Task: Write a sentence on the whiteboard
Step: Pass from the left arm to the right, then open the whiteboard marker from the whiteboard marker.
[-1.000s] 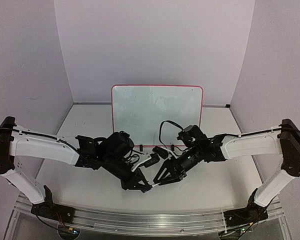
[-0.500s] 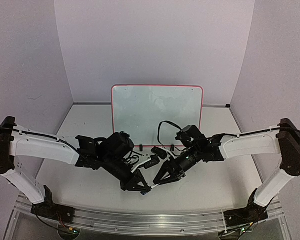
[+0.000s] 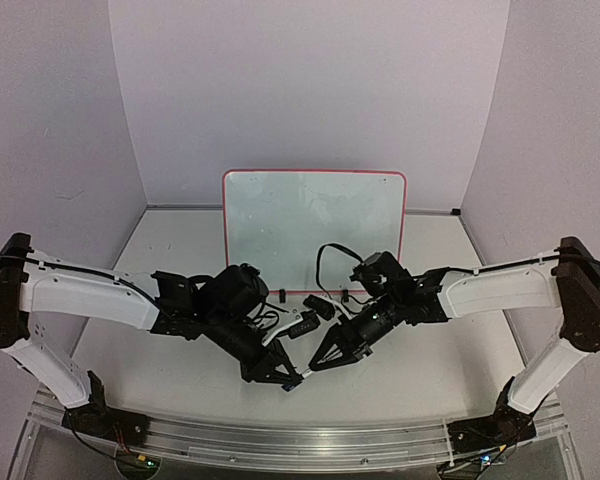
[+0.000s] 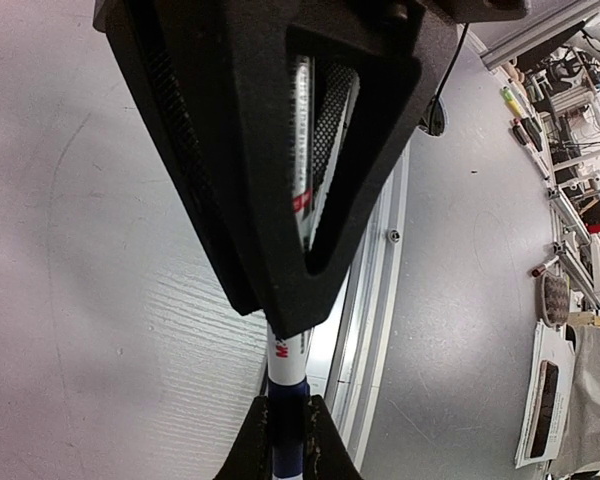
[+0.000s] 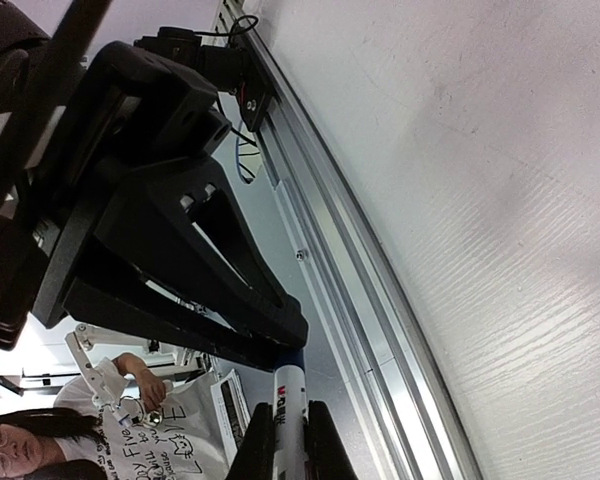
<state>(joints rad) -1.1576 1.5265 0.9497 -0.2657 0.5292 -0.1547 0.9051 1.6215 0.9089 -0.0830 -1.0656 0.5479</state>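
The whiteboard stands upright at the back of the table, red-rimmed. Its face has only faint smudges, and no sentence is visible on it. In front of it both grippers meet low over the table on one marker. My left gripper is shut on the marker's blue end; the white barrel runs up into the right gripper's black fingers. My right gripper is shut on the white barrel. The blue end disappears into the left gripper's fingers.
Two small black clip feet sit at the board's base. Small black pieces and a looping cable are fixed to the grippers. An aluminium rail lines the near table edge. Lilac walls enclose three sides.
My right gripper has slid down-left toward the left gripper and closed on the marker's white barrel. The left gripper has kept its hold and barely moved.
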